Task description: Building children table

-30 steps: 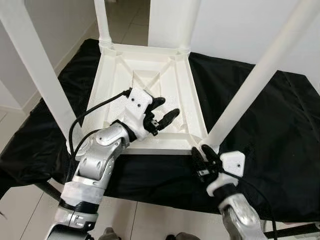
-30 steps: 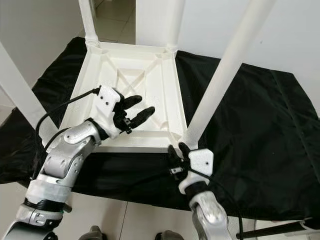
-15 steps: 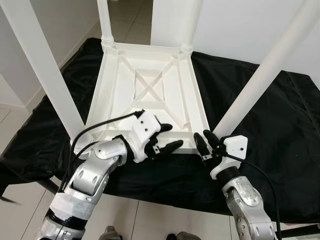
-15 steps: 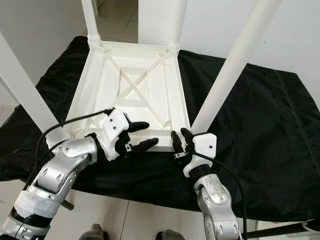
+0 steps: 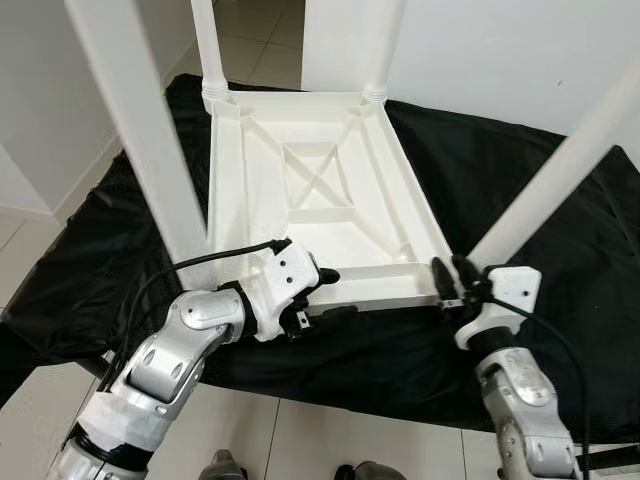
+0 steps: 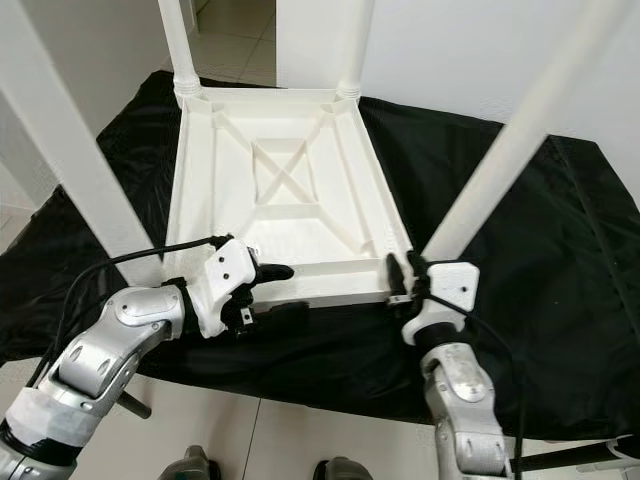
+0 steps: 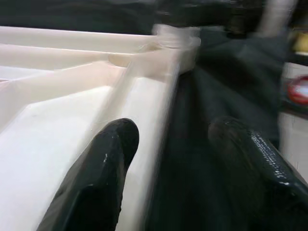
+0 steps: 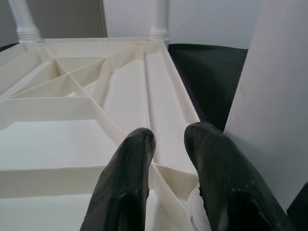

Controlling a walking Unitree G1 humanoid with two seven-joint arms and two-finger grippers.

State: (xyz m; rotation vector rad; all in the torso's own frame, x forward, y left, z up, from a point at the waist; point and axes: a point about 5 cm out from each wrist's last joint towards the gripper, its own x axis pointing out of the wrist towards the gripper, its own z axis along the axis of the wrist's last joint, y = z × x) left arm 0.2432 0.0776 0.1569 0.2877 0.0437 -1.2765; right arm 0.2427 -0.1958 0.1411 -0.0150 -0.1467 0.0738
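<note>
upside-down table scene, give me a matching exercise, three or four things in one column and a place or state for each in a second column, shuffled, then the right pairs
Things
1. white table
2. black cloth
3. left gripper
4. right gripper

Places or states
A. straddling the table's near rim, one finger inside, one outside
B. at the near right corner, by the base of a leg
C. lying upside down with its legs pointing up
D. spread under the table

Pairs: 1-C, 2-D, 3-A, 4-B
</note>
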